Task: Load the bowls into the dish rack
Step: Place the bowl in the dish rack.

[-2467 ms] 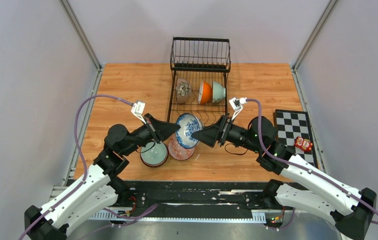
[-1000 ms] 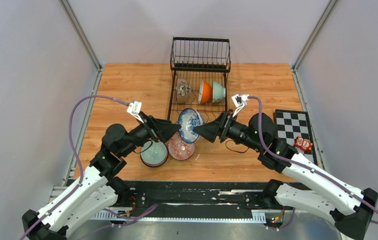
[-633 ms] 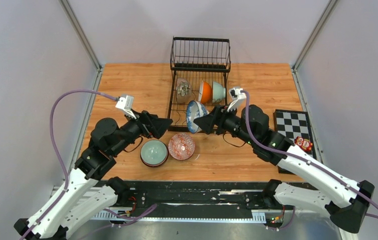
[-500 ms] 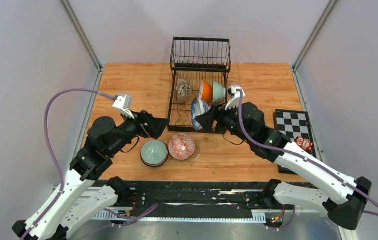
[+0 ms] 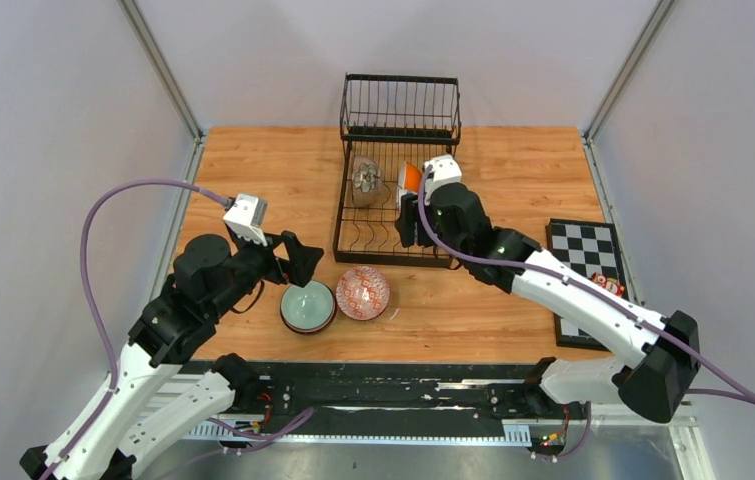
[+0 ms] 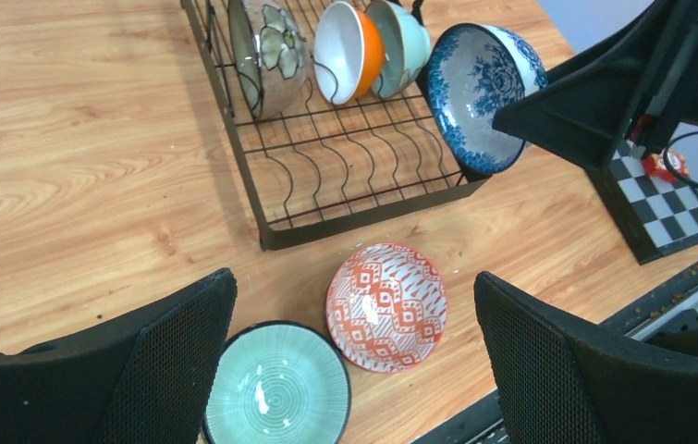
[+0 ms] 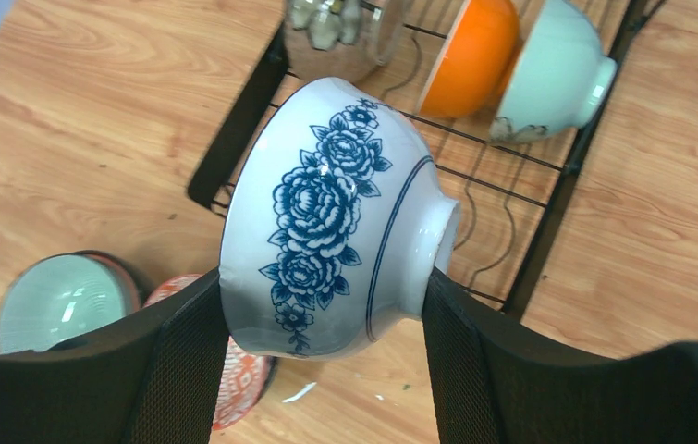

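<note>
My right gripper (image 7: 322,287) is shut on a blue-and-white flowered bowl (image 7: 336,222), which is tipped on its side above the front right corner of the black wire dish rack (image 6: 345,176). In the top view that gripper (image 5: 406,222) hangs over the rack's base tier and hides the bowl. Standing on edge in the rack are a grey floral bowl (image 6: 266,42), an orange bowl (image 6: 349,51) and a pale green bowl (image 6: 400,37). A celadon green bowl (image 6: 275,388) and a red-patterned white bowl (image 6: 386,305) sit on the table. Above these two, my left gripper (image 6: 354,282) is open and holds nothing.
The rack's upper basket tier (image 5: 400,100) stands at the table's far side. A black-and-white checkered board (image 5: 585,262) with a small red object (image 5: 606,288) lies at the right edge. Grey walls close in the wooden table (image 5: 253,170) on both sides.
My right arm carried the blue-and-white bowl from above the table bowls forward to the rack. My left gripper let go of it, opened wide and drew back to the left.
</note>
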